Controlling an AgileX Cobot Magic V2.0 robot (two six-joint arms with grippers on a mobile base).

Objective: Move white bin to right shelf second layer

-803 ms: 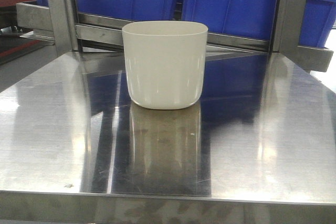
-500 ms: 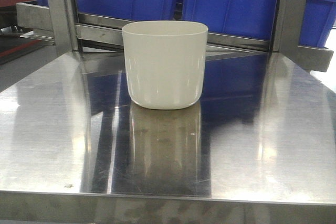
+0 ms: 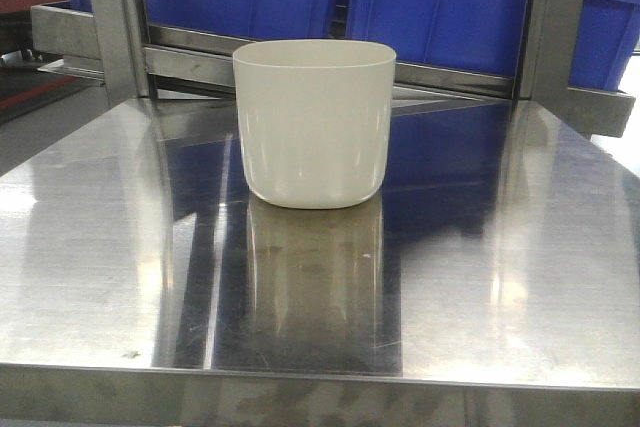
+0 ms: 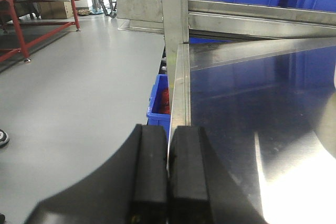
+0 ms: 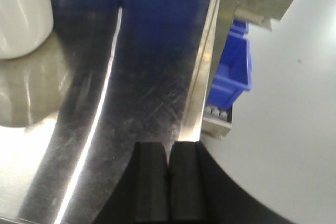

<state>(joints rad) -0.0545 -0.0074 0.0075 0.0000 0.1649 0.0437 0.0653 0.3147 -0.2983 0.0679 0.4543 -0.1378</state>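
Note:
The white bin [image 3: 314, 122] stands upright at the back middle of the steel tabletop [image 3: 100, 247]. Its lower corner shows at the top left of the right wrist view [image 5: 21, 14]. My left gripper [image 4: 168, 140] is shut and empty, over the table's left edge, far left of the bin. My right gripper [image 5: 168, 153] is shut and empty, near the table's right edge, well right of the bin. Neither gripper shows in the front view. The right shelf second layer with rollers is out of view.
Large blue crates [image 3: 440, 7] sit on a steel rack behind the table, between steel uprights [image 3: 115, 17]. A small blue crate [image 4: 160, 100] sits on the floor left of the table, another [image 5: 231, 72] on the right. A red-framed bench [image 4: 31, 3] stands far left.

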